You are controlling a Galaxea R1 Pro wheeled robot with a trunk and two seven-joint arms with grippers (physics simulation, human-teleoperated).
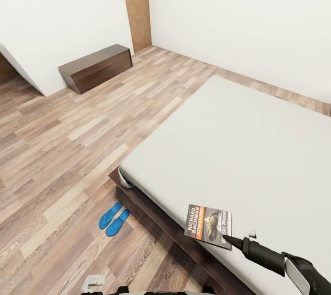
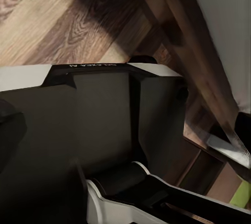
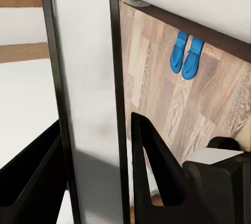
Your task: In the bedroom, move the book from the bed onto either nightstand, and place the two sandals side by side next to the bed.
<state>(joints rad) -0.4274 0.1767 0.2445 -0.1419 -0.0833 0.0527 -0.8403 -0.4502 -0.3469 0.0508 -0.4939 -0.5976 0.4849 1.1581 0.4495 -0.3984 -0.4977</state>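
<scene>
Right end effector [image 1: 230, 241] seemingly grips book [image 1: 208, 226] over bed [image 1: 239, 148].

A home bedroom: low bed [image 1: 257, 148], dresser [image 1: 96, 67], wood plank floor [image 1: 55, 148]

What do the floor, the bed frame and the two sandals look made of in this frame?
Floor: light wood planks, matt, with visible grain and mixed tones. Bed frame: dark brown wood, seemingly smooth. Two sandals: flat, uniformly bright blue, probably foam or rubber; the render leaves that open.
</scene>
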